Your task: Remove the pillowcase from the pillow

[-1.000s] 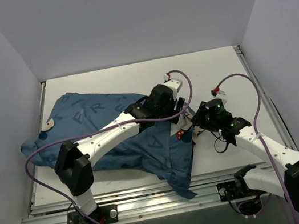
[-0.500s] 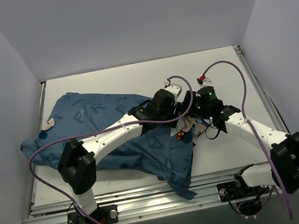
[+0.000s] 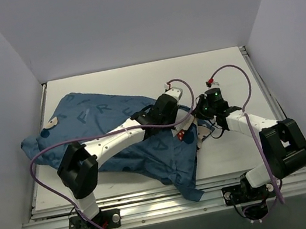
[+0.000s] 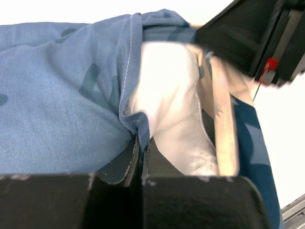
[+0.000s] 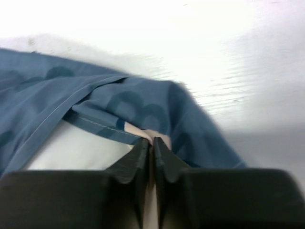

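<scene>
Pale grey walls (image 3: 124, 18) close in on three sides of the white table (image 3: 222, 67) I work at, with a metal rail (image 3: 158, 208) along its near edge. Most of the table's left half is taken up by the blue pillowcase (image 3: 100, 118), lying rumpled with its darker letters facing up and one corner spilling over the near edge. The pillow (image 4: 167, 95) is inside it. Its white bulk shows only at the open mouth on the right, where the blue cloth is parted.

My left arm (image 3: 116, 139) stretches across the top of the pillowcase toward that mouth, and my right arm (image 3: 262, 130) folds in from the right side to meet it. A purple cable (image 3: 42, 160) loops off my left arm.

My left gripper (image 4: 141, 140) has its jaws pressed together with the stitched hem (image 4: 129, 71) of the pillowcase pinched between them, just beside the bared pillow. My right gripper (image 5: 151, 141) is clamped on the pillowcase edge opposite, with a sliver of pale cloth caught between the tips. The two grippers sit close together. A small red tag (image 3: 180, 136) shows on the cloth between them.
</scene>
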Controlling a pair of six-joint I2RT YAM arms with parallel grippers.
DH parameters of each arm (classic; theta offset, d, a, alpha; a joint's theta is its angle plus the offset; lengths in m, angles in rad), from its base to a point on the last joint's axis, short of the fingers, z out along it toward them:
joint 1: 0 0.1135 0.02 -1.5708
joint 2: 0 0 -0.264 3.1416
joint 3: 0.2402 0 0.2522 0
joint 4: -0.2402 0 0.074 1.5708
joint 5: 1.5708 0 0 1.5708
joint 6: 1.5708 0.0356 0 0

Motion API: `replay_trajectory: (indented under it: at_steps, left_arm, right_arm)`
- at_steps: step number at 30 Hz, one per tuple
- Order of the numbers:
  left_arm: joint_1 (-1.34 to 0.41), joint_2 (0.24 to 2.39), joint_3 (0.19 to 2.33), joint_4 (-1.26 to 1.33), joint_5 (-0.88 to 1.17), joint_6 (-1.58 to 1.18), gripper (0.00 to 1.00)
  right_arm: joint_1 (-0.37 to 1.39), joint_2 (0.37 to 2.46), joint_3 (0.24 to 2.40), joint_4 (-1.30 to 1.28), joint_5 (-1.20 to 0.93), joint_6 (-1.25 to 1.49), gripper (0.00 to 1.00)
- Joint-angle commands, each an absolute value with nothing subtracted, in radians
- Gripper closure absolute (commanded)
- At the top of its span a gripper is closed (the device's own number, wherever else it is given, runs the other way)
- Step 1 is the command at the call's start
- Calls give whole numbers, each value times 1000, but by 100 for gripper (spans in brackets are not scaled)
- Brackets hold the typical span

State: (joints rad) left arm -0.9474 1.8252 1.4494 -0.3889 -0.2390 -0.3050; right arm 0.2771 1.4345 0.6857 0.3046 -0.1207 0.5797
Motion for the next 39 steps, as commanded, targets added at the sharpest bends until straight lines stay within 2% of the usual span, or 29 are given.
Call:
replay_trajectory:
  at_steps: [1,12,17,21,24,26,27,29,30,33,36,39]
  left_arm:
    - [-939,1772,1378,-451,-265,-330,98]
    - [-891,1389,1093,-325,-252,-414,98]
    - [-838,1272,964,-80,-174,-471,98]
    - [-802,1302,948,92,-164,-497,98]
    - [-776,1408,1029,117,-179,-506,98]
    - [-749,1510,1124,118,-163,-509,98]
    - [-739,1544,1158,112,-144,-509,98]
    - [-726,1622,1248,98,-117,-502,98]
    - [-724,1643,1270,89,-112,-494,98]
    - [-724,1698,1325,83,-106,-477,98]
    - [-721,1730,1353,80,-94,-480,98]
    - [-721,1747,1368,80,-91,-479,98]
  right_arm:
    - [224,1440,673,316,-109,571,99]
    - [181,1468,715,320,-130,574,100]
    - [212,1482,681,365,-215,583,100]
    - [282,1468,666,383,-284,580,100]
    - [320,1442,683,359,-301,587,100]
    - [319,1388,696,333,-272,588,93]
    - [319,1365,706,281,-246,578,83]
    - [321,1288,744,192,-192,545,73]
    - [321,1264,756,167,-163,535,65]
    - [339,1180,798,106,-143,537,51]
    - [386,1125,811,103,-135,581,42]
    - [428,1112,816,118,-135,613,40]
